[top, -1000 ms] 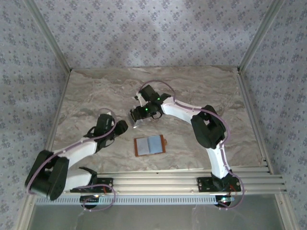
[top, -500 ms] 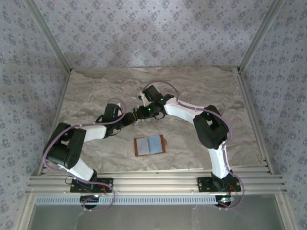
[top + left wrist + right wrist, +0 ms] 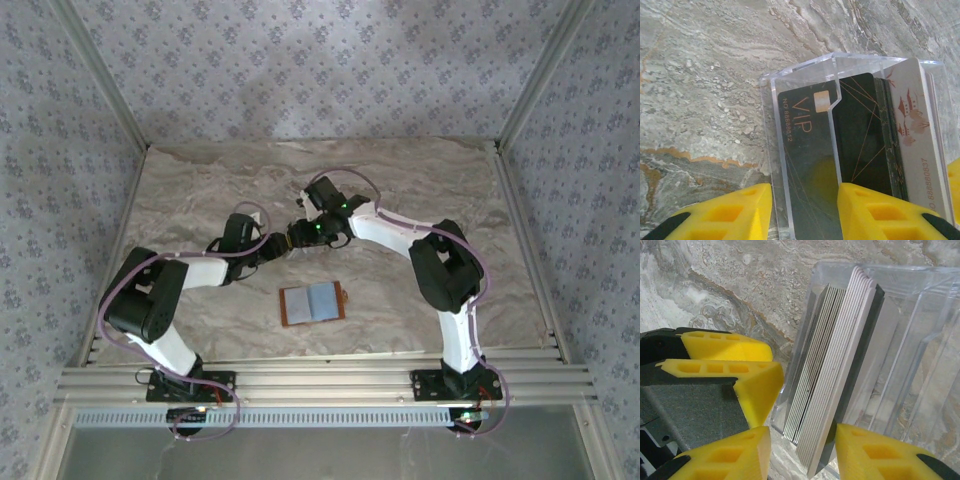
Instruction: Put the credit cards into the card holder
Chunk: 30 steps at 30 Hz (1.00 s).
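The credit cards stand on edge in a clear plastic box. A black VIP card is at the front, with a black card and a white patterned card behind it. My left gripper straddles the box's front wall and the VIP card, jaws partly apart; contact is unclear. My right gripper is open astride the pale card stack, with gaps on both sides. Both grippers meet at mid-table, left gripper and right gripper. The card holder lies open and flat, nearer the arm bases.
The left gripper's yellow fingers sit just left of the clear box in the right wrist view. The marbled tabletop is bounded by metal frame posts and patterned walls. An aluminium rail runs along the near edge.
The left arm swung in from the lower left to the box at mid-table, nose to nose with the right gripper. The right gripper drifted slightly right. The wallet stayed put.
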Available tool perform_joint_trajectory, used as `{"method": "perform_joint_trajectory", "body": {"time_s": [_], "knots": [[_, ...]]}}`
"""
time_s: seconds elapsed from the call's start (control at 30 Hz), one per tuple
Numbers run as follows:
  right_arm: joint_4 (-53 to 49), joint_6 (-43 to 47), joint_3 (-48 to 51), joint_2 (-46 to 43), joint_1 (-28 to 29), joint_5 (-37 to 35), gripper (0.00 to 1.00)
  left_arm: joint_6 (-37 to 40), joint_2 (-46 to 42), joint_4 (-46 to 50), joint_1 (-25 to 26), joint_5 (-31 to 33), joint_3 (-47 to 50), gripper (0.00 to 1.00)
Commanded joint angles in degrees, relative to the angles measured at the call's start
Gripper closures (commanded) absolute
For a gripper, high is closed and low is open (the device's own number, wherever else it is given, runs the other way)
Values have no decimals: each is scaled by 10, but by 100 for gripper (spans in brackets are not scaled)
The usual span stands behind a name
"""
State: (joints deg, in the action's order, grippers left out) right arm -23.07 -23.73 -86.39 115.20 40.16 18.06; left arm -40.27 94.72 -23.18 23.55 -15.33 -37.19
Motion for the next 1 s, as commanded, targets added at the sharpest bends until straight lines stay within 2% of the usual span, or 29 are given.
{"method": "perform_joint_trajectory", "body": {"time_s": [0.0,0.23,0.97], "knots": [[-10,-14,-8,0,-3,40,61,14,18,11,14,-15,-12,60],[8,-17,9,-21,-7,53,65,11,29,4,16,-15,-14,61],[15,-23,14,-38,-20,71,66,10,41,3,17,-9,-15,61]]}}
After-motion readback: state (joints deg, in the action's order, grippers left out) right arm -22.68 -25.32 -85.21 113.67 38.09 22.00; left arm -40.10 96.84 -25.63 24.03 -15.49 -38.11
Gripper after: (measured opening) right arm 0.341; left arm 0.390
